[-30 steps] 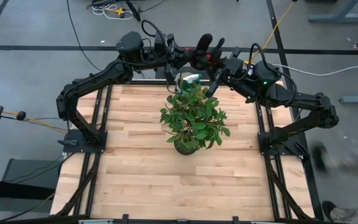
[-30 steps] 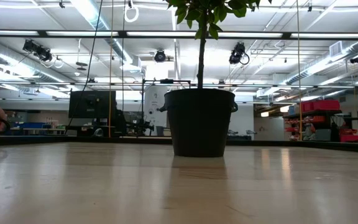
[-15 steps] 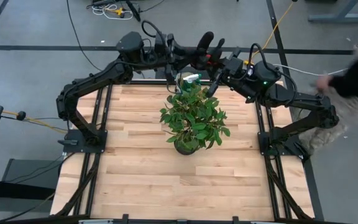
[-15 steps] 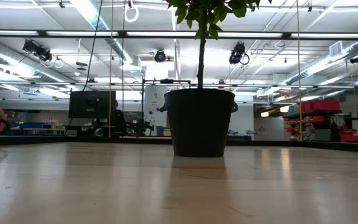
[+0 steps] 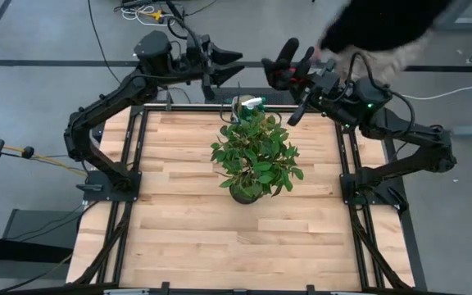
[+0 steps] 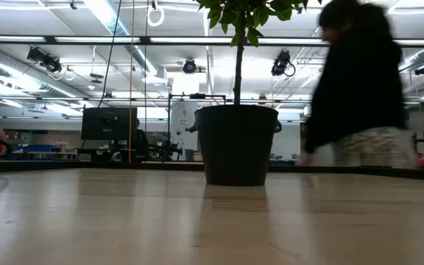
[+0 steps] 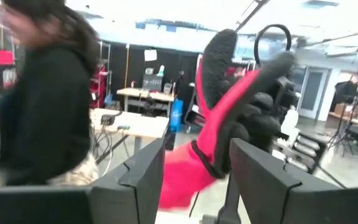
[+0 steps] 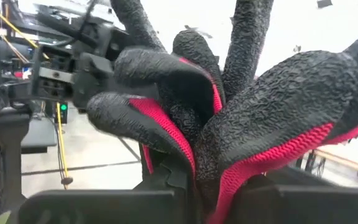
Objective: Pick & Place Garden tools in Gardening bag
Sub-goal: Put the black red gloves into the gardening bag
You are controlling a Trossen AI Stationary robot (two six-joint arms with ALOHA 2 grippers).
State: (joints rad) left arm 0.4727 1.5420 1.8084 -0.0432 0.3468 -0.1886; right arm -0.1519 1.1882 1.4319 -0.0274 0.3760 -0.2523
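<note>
The red-and-black gloves (image 5: pixel 289 59) hang in the air beyond the table's far edge, with my right gripper (image 5: pixel 296 75) shut on them. In the right wrist view the gloves (image 8: pixel 229 106) fill the picture. My left gripper (image 5: pixel 229 70) stands open to their left with nothing between its fingers (image 7: pixel 197 180), and the gloves (image 7: pixel 229 118) show beyond it. Behind the potted plant (image 5: pixel 255 156), at the far edge, a pale rounded rim (image 5: pixel 240 103) with a green-and-white thing (image 5: pixel 255 102) shows. It may be the gardening bag, and leaves mostly hide it. My right gripper pinches the bunched gloves between its two fingers, low on the bundle (image 8: pixel 211 180); the gloves themselves hide the exact spot. It comes at them about level from the table's right. The glove fingers (image 8: pixel 247 37) stick up and outward, and the gloves are lifted clear of the table.
The plant's dark pot (image 6: pixel 238 143) stands mid-table, with its foliage spread wide over the far half. The near half of the wooden tabletop (image 5: pixel 236 238) is bare. A person in a dark top (image 6: pixel 359 88) walks past just beyond the far edge.
My left gripper has opened, let go of the gloves and drawn back toward the table's left. My right gripper has carried the gloves toward the right, still clear of the table. A person has walked in along the far side.
</note>
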